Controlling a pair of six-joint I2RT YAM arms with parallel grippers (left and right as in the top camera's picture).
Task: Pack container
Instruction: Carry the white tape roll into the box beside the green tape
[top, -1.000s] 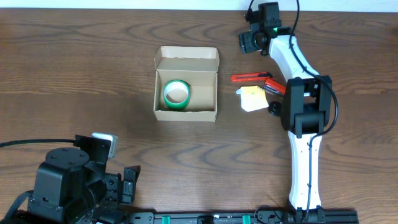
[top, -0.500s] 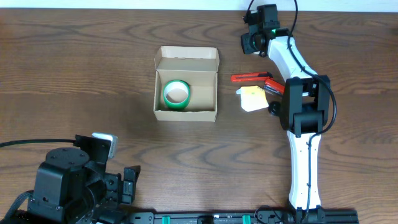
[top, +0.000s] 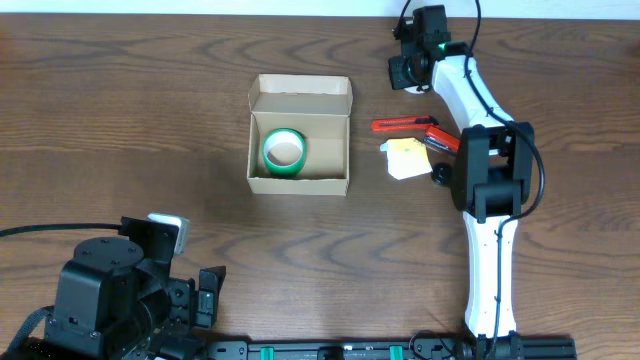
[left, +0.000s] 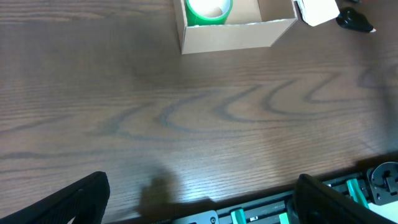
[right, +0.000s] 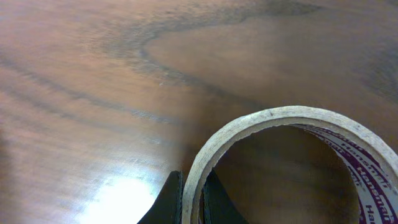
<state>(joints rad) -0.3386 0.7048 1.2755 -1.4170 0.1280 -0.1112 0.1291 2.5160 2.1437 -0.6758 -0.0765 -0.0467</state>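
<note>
The container (top: 299, 135) is a small rectangular box of plain brown cardboard, standing on the dark wooden table (top: 120, 120) a little left of the middle in the overhead view. Its top is open. The hinged lid flap is folded back along the far edge, with short tabs at the flap's corners, and the walls stand straight with clean, unmarked faces. From the left wrist view the near wall (left: 230, 34) shows as a smooth tan panel with a thin pale rim. A green tape roll (top: 283, 151) lies flat on the box floor in the left half, close to the left wall, while the right half of the floor is bare cardboard. To the right of the box, apart from it, lie a red cutter (top: 405, 125) and a yellow note pad (top: 405, 158), the pad just in front of the cutter. The right gripper (top: 410, 70) is low at the far edge of the table, beyond the cutter. Its wrist camera shows the two dark fingertips (right: 171, 200) clamped on the wall of a white tape roll (right: 261, 119), one tip outside the ring and one inside. The roll lies flat, with purple print on its inner face. The left gripper (left: 202, 180) hangs over bare wood near the front edge, well apart from the box, its fingers spread wide and holding nothing.
</note>
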